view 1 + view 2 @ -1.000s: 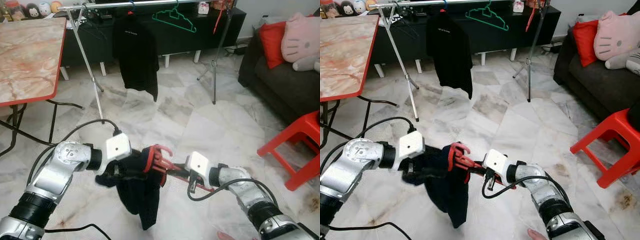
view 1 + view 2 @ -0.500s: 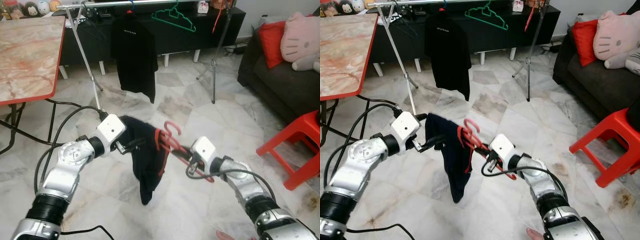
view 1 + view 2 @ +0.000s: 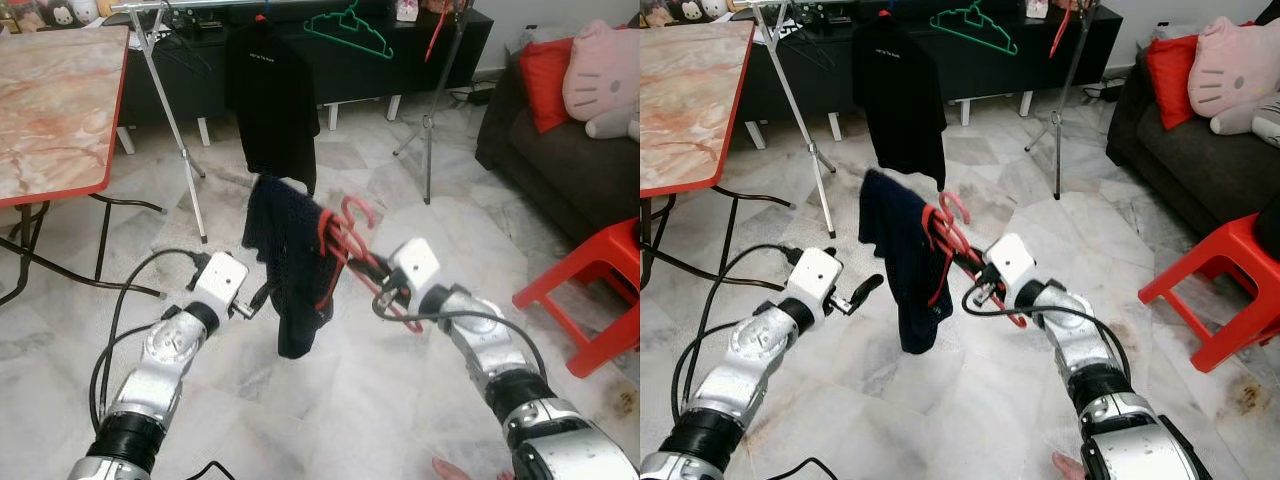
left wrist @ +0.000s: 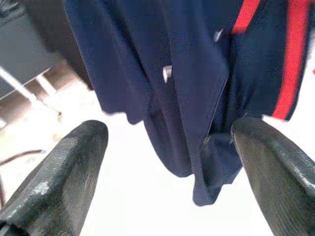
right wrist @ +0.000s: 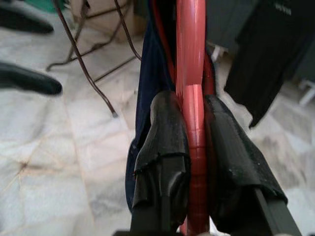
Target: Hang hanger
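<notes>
A red hanger (image 3: pixel 352 216) carries a navy garment with red stripes (image 3: pixel 288 262), draped and hanging down over the floor. My right gripper (image 3: pixel 384 291) is shut on the hanger's lower bar; in the right wrist view both fingers (image 5: pixel 165 123) pinch the red bar (image 5: pixel 191 59). My left gripper (image 3: pixel 866 289) is open, low and to the left of the garment, apart from it. In the left wrist view the navy cloth (image 4: pixel 187 83) hangs ahead of the spread fingers (image 4: pixel 74 157). Beyond stands the metal clothes rail (image 3: pixel 200 6).
On the rail hang a black T-shirt (image 3: pixel 272 95), a green hanger (image 3: pixel 350 30) and a red hanger (image 3: pixel 436 35). A red-edged marble table (image 3: pixel 50 110) is at the left. A dark sofa (image 3: pixel 560 160) and a red stool (image 3: pixel 600 290) are at the right.
My right gripper has lifted the hanger and garment up and forward toward the rail. My left gripper has let go of the cloth and dropped lower, fingers apart.
</notes>
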Controlling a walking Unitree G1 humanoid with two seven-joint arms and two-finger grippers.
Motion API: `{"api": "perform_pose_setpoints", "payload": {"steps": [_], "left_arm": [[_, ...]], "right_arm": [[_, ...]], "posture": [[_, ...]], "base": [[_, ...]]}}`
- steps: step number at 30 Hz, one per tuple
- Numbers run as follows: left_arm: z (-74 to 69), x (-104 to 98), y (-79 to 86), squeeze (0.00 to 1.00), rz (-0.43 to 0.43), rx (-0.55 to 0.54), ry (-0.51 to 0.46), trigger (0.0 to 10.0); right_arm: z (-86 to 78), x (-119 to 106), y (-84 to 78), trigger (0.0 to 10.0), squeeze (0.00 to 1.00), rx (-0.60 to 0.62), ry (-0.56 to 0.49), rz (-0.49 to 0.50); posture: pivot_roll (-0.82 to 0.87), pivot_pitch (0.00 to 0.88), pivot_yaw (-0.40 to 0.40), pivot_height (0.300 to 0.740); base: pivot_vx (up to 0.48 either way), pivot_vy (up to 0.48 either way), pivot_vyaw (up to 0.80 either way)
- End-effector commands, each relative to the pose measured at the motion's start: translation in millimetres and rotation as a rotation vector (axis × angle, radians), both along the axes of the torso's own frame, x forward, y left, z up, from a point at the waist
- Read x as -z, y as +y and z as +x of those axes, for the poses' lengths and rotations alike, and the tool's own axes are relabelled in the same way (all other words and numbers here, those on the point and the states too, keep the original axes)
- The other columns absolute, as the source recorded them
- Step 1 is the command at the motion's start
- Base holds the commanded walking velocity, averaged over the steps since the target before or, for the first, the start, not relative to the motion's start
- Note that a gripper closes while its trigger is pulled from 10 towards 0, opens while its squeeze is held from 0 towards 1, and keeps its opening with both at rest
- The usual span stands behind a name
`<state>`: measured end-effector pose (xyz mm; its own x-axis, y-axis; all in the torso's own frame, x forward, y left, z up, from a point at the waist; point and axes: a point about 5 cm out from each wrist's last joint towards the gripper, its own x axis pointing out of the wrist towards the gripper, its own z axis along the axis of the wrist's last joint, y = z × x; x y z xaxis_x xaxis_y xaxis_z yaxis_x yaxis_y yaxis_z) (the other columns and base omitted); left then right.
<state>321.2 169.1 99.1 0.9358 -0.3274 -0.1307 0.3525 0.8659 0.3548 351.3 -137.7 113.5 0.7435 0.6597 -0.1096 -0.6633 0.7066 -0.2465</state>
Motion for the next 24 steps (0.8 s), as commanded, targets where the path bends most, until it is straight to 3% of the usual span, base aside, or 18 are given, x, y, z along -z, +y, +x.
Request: {"api": "perform_pose_setpoints", "payload": {"steps": [1, 5, 9, 18, 24], "left_arm": [[-1.7, 6.3, 2.6, 0.0, -0.001, -0.026, 0.01, 10.0], [1.2, 16.5, 5.6, 0.0, -0.054, -0.13, 0.049, 10.0], [4.3, 20.9, 3.2, 0.0, -0.089, -0.163, 0.073, 10.0], [8.2, 33.9, -6.8, 0.0, -0.066, -0.134, 0.152, 10.0], [5.5, 41.9, -14.4, 0.0, -0.021, -0.038, 0.202, 10.0]], "right_arm": [[4.4, -15.7, 4.9, 0.0, 0.0, -0.022, -0.058, 0.025], [5.5, -22.6, 10.2, 0.0, 0.0, -0.054, -0.069, 0.015], [4.6, -22.3, 12.3, 0.0, 0.0, -0.079, -0.054, -0.005], [-1.4, -22.0, 19.6, 0.0, 0.0, -0.158, -0.017, -0.016], [-4.2, -19.7, 21.1, 0.0, 0.0, -0.181, 0.004, -0.026]], "posture": [[0.0, 0.071, -0.06, 0.74], [-0.01, 0.069, -0.057, 0.74], [-0.02, 0.072, -0.058, 0.74], [-0.03, 0.059, -0.052, 0.74], [-0.03, 0.054, -0.049, 0.74]], "base": [[0.0, 0.0, 0.0], [0.0, 0.0, 0.0], [0.0, 0.0, 0.0], [0.0, 0.0, 0.0], [0.0, 0.0, 0.0]]}}
